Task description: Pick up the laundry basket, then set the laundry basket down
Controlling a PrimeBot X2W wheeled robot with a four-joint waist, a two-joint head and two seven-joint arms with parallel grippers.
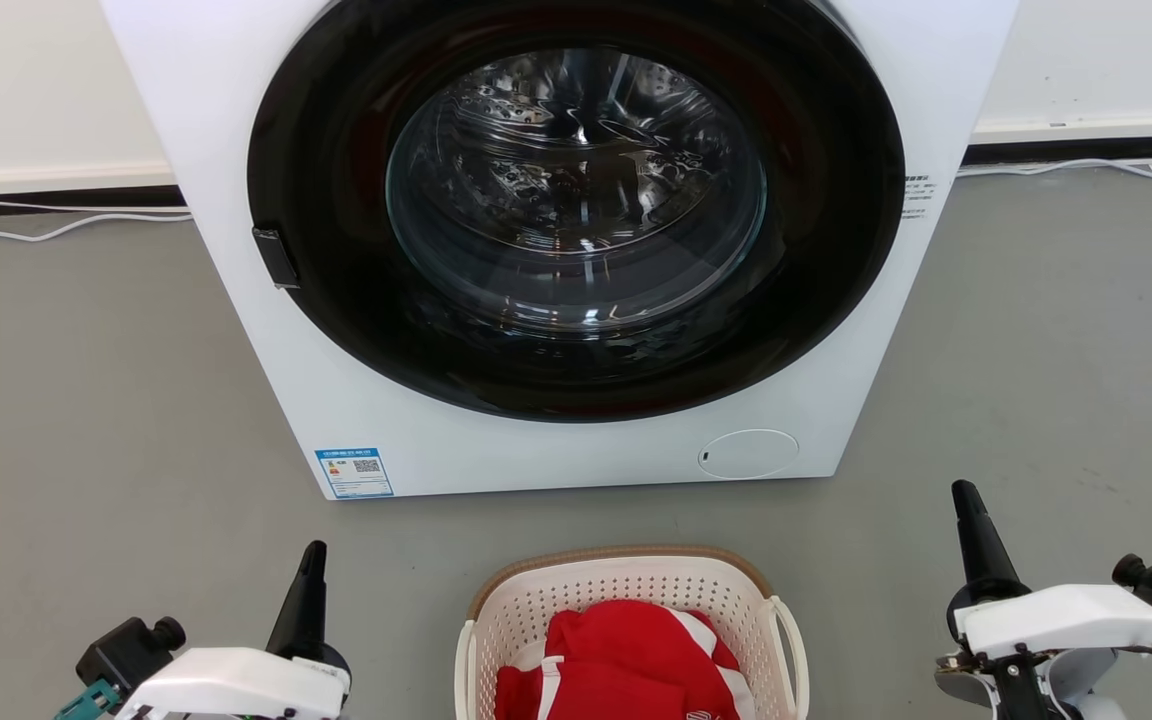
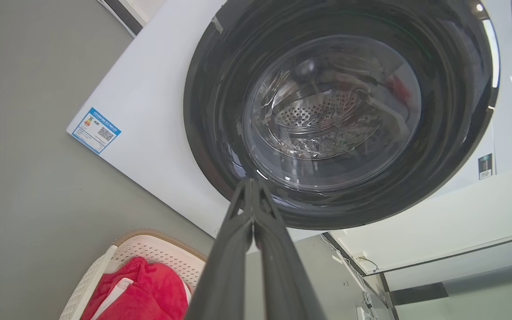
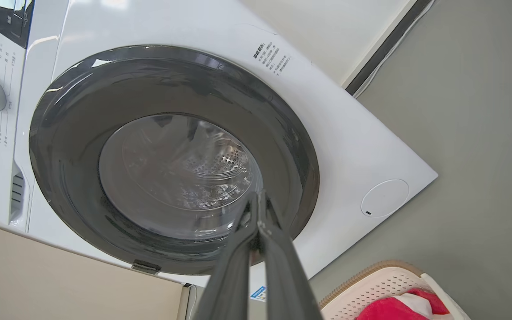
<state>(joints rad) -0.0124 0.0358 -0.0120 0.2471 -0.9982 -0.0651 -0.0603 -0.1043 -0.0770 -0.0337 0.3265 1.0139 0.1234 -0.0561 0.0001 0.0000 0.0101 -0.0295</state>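
The laundry basket (image 1: 626,590) stands on the grey floor at the bottom centre of the head view, cream-white and perforated with a brown rim, holding red and white cloth (image 1: 626,660). Its corner also shows low in the left wrist view (image 2: 149,246) and the right wrist view (image 3: 371,284). My left gripper (image 1: 313,553) is to the basket's left, shut and holding nothing. To the basket's right is my right gripper (image 1: 964,493), also shut and empty. Both grippers are apart from the basket. In each wrist view the two fingers meet at their tips (image 2: 251,184) (image 3: 258,198).
A white front-loading washer (image 1: 536,450) with a dark round door (image 1: 576,210) stands just beyond the basket. Pale cables (image 1: 56,230) run along the wall base at both sides. Grey floor (image 1: 86,420) stretches left and right of the washer.
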